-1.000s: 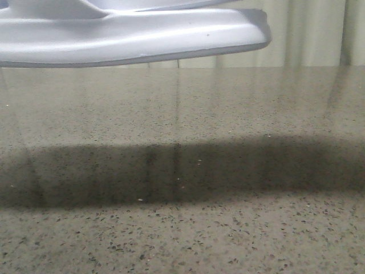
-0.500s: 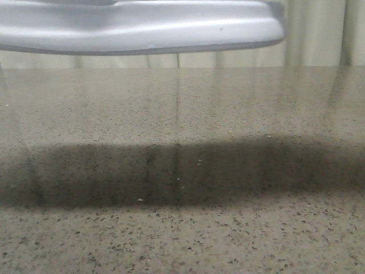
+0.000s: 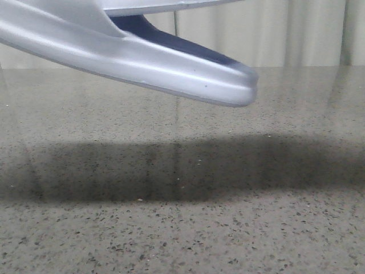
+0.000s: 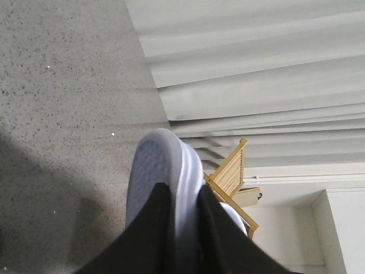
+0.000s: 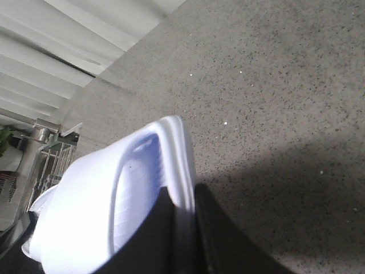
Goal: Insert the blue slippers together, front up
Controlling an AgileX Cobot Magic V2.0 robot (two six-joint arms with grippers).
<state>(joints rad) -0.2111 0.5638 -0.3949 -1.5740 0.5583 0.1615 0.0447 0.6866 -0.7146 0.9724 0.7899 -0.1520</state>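
Note:
Both blue slippers hang in the air above the speckled table point(image 3: 182, 240). In the front view one pale slipper point(image 3: 171, 63) slants across the top, its rounded end lowest at the right, and the edge of the other slipper point(image 3: 159, 4) shows just above it. No gripper appears in that view. My left gripper point(image 4: 182, 197) is shut on the thick sole edge of a slipper point(image 4: 159, 165). The right gripper point(image 5: 183, 200) is shut on the rim of the other slipper point(image 5: 108, 200), whose smooth, pale surface faces the camera.
A wide dark shadow point(image 3: 182, 171) lies across the tabletop under the slippers. A wooden slatted rack point(image 4: 231, 174) stands past the table's edge, and a wire rack point(image 5: 51, 162) stands off the table by the pleated curtains point(image 4: 256, 68).
In the front view the slipper has gone from lying level at the top edge to tilting, its right end dropping lower and pulling slightly left.

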